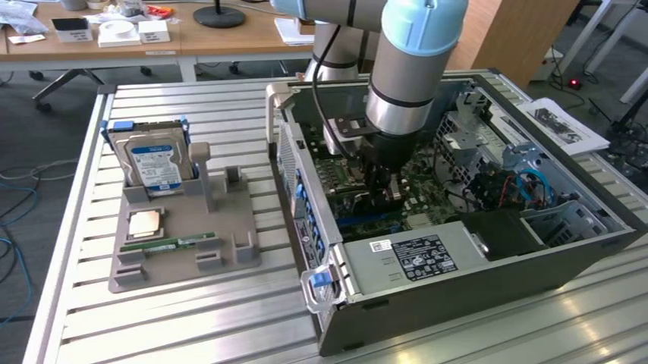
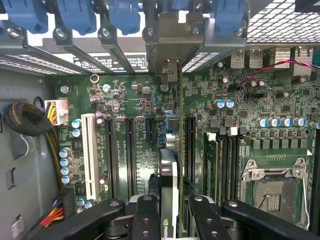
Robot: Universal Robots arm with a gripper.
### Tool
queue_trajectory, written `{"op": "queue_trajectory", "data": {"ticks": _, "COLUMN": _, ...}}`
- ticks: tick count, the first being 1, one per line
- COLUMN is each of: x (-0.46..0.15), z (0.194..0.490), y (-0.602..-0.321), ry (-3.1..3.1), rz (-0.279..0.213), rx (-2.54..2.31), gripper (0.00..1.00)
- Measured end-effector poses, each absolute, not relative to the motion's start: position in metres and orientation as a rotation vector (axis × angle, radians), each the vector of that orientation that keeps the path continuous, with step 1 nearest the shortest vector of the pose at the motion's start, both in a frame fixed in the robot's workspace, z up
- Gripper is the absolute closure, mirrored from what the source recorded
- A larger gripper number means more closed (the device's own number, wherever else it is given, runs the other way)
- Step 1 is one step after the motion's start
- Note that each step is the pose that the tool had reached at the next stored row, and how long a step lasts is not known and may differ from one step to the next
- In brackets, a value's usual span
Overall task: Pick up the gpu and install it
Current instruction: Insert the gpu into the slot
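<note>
GPU (image 2: 169,172) edge-on over motherboard (image 2: 125,95) slots.
Gripper (image 2: 170,212) clamped on it, upright and parallel to slots, toward case (image 1: 456,296) rear edge, likely for seating.

claw (image 2: 173,207) — clamped on gpu (image 2: 169,172) | card edge-on — over green motherboard (image 2: 130,100)
</note>
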State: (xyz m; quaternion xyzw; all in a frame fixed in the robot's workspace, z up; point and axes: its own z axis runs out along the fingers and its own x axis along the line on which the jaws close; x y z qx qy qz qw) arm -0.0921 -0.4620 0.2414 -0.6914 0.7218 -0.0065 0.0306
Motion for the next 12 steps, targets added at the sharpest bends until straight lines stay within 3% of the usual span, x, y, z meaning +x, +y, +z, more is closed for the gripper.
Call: {"op": "queue_trajectory", "data": {"ticks": 12, "x": -0.0921, "z": 0.2404, "y": -0.462, "ry": 2.224, "rz": -0.02, "rx": -2.131, "gripper": 0.73}}
